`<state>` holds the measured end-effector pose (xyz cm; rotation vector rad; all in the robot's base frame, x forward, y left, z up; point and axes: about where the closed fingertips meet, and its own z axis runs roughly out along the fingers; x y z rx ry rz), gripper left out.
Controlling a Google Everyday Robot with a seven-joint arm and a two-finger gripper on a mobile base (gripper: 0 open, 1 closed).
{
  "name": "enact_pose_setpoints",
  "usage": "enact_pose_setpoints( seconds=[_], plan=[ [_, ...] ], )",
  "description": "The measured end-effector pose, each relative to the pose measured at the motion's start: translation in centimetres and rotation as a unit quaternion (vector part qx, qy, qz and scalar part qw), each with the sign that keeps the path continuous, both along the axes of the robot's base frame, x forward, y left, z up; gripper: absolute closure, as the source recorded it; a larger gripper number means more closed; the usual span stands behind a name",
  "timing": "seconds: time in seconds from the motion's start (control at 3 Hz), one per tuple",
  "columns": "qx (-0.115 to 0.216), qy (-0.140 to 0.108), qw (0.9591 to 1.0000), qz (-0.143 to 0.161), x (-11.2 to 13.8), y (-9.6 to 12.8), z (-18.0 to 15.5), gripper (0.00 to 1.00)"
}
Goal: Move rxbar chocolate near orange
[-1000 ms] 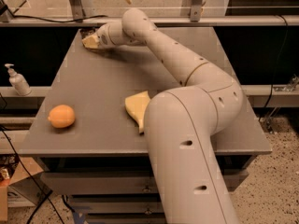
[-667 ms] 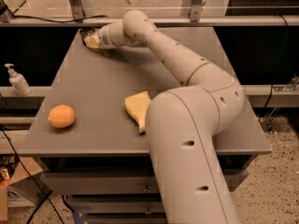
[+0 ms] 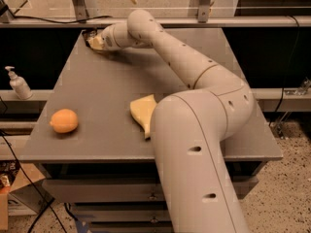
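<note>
The orange (image 3: 64,121) lies near the front left edge of the grey table (image 3: 102,86). My gripper (image 3: 95,41) is stretched out to the table's back left corner, low over the surface and far from the orange. A small dark shape (image 3: 88,34) at the gripper's tip may be the rxbar chocolate. It is mostly hidden by the gripper, and I cannot tell whether it is held.
A pale yellow wavy sponge (image 3: 141,111) lies mid-table, partly hidden by my arm (image 3: 194,144). A soap dispenser bottle (image 3: 19,84) stands on a ledge to the left of the table. A metal rail runs behind the table.
The gripper has stayed in place at the back left corner. The orange and sponge have not moved.
</note>
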<state>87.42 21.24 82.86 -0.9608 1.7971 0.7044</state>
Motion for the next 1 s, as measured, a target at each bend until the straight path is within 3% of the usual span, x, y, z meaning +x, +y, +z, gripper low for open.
enact_pose_setpoints(
  seconds=[1.0],
  plan=[
    [0.000,0.000,1.0000,0.000,-0.01,-0.01,0.01,1.00]
  ],
)
